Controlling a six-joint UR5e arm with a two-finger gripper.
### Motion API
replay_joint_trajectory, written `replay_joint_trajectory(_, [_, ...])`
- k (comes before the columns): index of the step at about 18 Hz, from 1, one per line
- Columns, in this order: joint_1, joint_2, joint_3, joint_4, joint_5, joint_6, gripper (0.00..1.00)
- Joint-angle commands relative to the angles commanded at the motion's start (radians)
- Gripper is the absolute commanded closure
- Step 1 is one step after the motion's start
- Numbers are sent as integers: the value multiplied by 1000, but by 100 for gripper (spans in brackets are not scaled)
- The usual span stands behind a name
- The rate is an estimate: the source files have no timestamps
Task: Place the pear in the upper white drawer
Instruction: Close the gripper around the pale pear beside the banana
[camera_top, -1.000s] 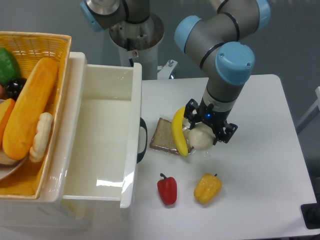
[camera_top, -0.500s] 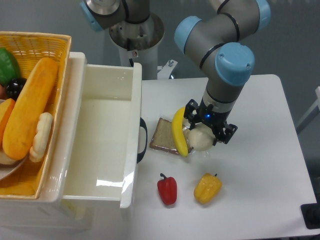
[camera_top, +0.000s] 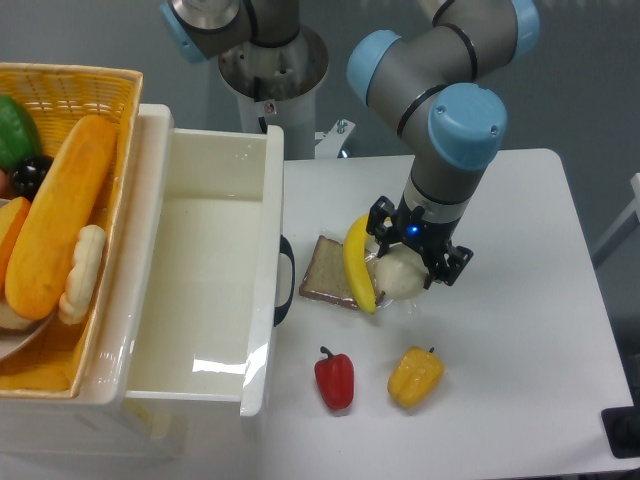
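1. The arm (camera_top: 440, 130) shifted very slightly to the left over the last second.
2. The gripper (camera_top: 408, 262) moved a touch left and up with it.
3. The pear (camera_top: 399, 278) between its fingers rose by only a hair, hardly showing.

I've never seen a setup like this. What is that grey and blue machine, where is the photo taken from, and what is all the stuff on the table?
That is a robot arm, photographed by one fixed camera looking down at a white table. At its tip is a two-finger gripper, well above the table, with a pale pear showing at its fingertips; whether it is gripping yet is hard to tell. Beside the pear a banana leans over a slice of bread. Nearer the camera lie a red pepper and a yellow pepper. On the left is an open, empty white drawer, and next to it a wicker basket with more toy food.
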Motion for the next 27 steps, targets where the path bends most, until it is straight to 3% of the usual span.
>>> replay_joint_trajectory(24, [-3,0,2,-2,25,-5,51])
replay_joint_trajectory(27, [-3,2,21,-24,26,-9,51])
